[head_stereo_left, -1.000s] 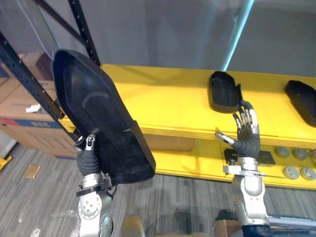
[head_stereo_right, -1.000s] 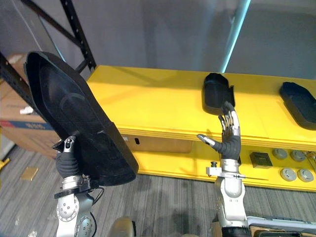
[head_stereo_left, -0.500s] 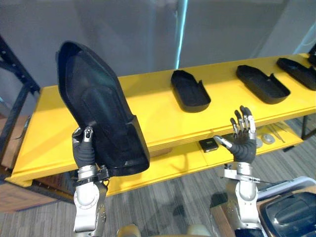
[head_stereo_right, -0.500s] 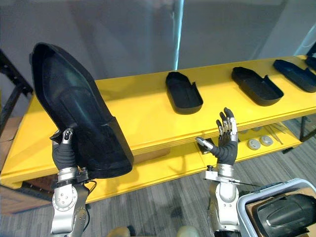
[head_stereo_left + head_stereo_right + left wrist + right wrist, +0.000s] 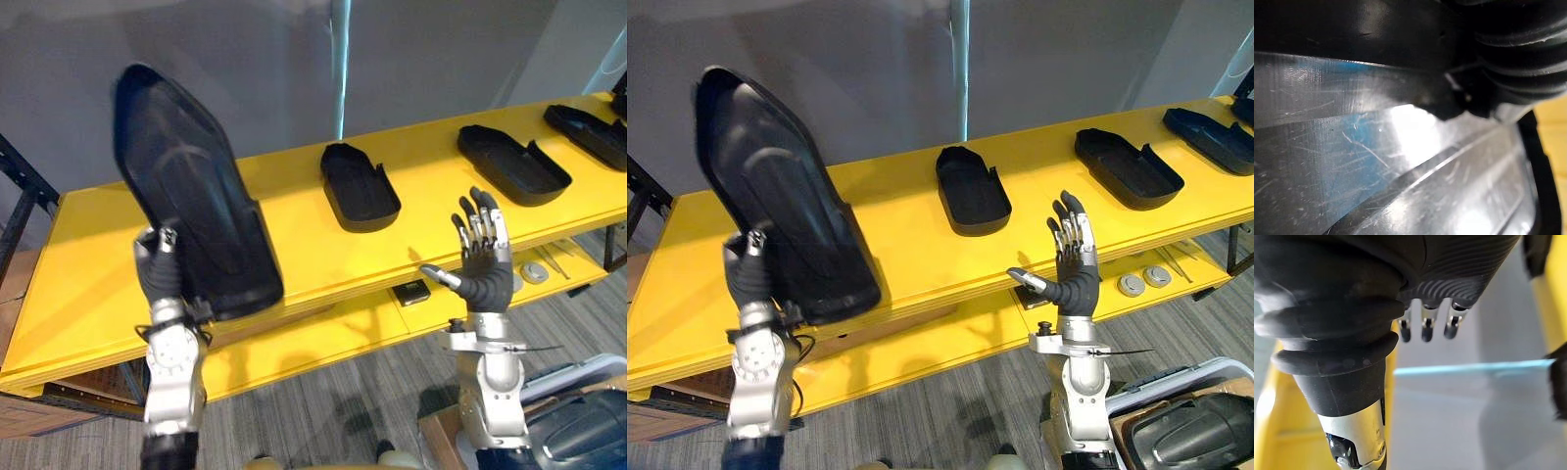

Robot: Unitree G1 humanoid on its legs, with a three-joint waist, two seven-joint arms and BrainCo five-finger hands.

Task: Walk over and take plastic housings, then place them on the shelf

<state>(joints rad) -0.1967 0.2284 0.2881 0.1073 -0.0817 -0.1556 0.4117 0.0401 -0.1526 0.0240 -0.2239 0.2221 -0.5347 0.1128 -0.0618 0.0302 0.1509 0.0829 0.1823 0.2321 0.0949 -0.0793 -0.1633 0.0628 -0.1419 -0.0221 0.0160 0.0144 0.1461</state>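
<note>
A large black plastic housing (image 5: 186, 196) stands nearly upright, its hollow side facing me, in front of the yellow shelf (image 5: 284, 230). My left hand (image 5: 157, 272) is shut on its lower edge, thumb on the near face. The housing's lower end overlaps the shelf's front edge. Up close in the left wrist view, its glossy scratched inside (image 5: 1376, 161) lies just past the hand's ribbed cover (image 5: 1518, 58). My right hand (image 5: 485, 264) is raised before the shelf's front, open with straight fingers (image 5: 1425, 328), holding nothing.
Four more black housings lie on the shelf top: one mid-shelf (image 5: 358, 186), one further right (image 5: 514, 162), two at the far right end (image 5: 588, 127). The lower shelf carries a small black box (image 5: 411, 291) and round discs (image 5: 534, 272). A bin with a black housing (image 5: 1181, 421) stands at lower right.
The camera has swung right along the shelf. My left arm has moved the housing closer to the shelf top. The right hand stays open, slightly higher.
</note>
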